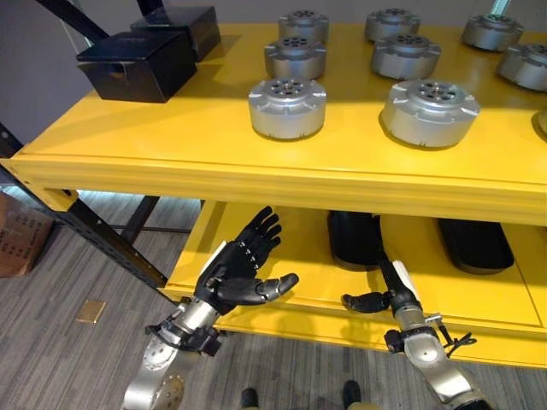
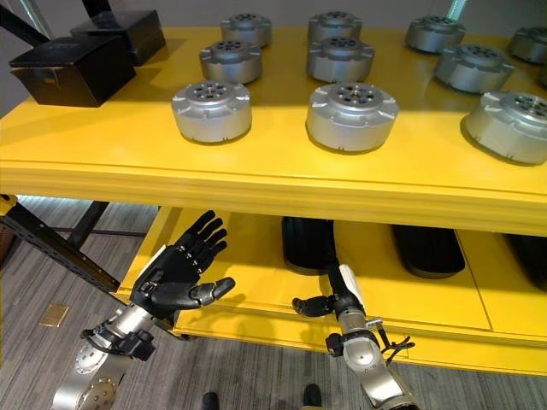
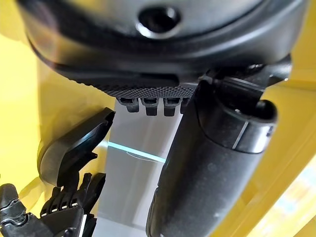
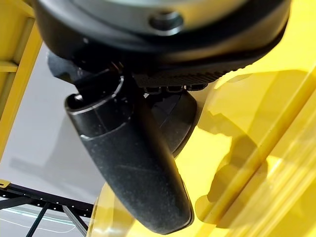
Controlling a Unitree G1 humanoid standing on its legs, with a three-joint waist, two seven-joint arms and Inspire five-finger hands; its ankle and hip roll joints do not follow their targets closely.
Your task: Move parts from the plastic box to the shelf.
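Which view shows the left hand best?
The left eye view: the left hand shows whole, fingers spread, empty, in front of the lower shelf. The right eye view matches; its wrist view shows palm, thumb and just the fingertips.

Workshop or parts store: yellow steel shelf (image 1: 171,145) on dark racking, rows of round silver machined parts (image 1: 287,108), black boxes (image 1: 137,65), grey carpeted floor (image 1: 51,359).

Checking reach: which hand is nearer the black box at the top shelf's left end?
Left. The left hand is open below the shelf edge, under and right of the black box; the right hand is farther right.
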